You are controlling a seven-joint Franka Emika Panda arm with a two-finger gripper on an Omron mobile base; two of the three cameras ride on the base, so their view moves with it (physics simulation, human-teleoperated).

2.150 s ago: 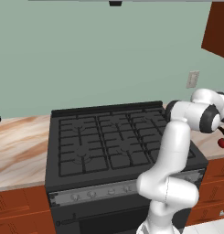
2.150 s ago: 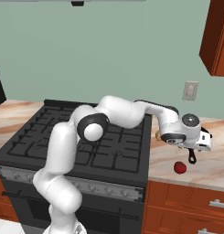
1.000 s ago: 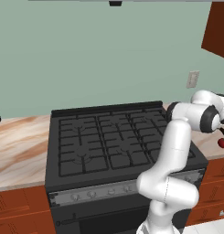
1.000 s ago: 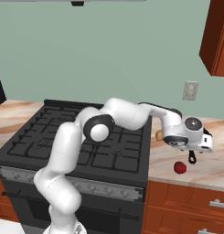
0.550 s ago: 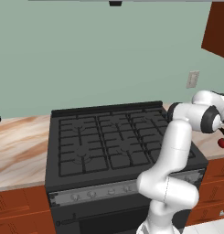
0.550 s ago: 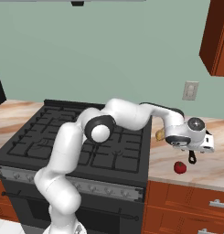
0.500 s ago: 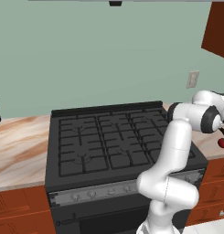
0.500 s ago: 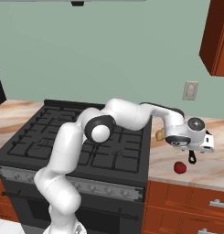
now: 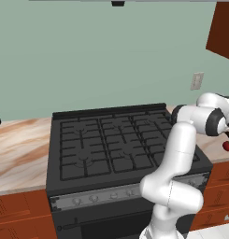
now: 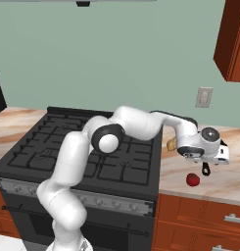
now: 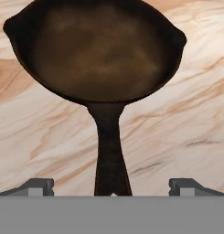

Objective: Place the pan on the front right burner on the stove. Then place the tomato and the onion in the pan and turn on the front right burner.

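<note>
Two spread fingertips straddle the skillet's handle

Wide-open gripper (image 11: 111, 187) hovers over the round dark brown pan (image 11: 97, 48) on the marble worktop (image 11: 177, 132), right of the black stove (image 9: 111, 140); centre on the handle, descend, then close.

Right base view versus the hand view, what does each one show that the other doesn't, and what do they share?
Right base view alone: the stove, the tomato on the counter, the onion behind the arm, a wall outlet.

Hand view alone: most of the pan, empty, its handle running between the fingertips of the open gripper.

Both: the marbled countertop.
</note>
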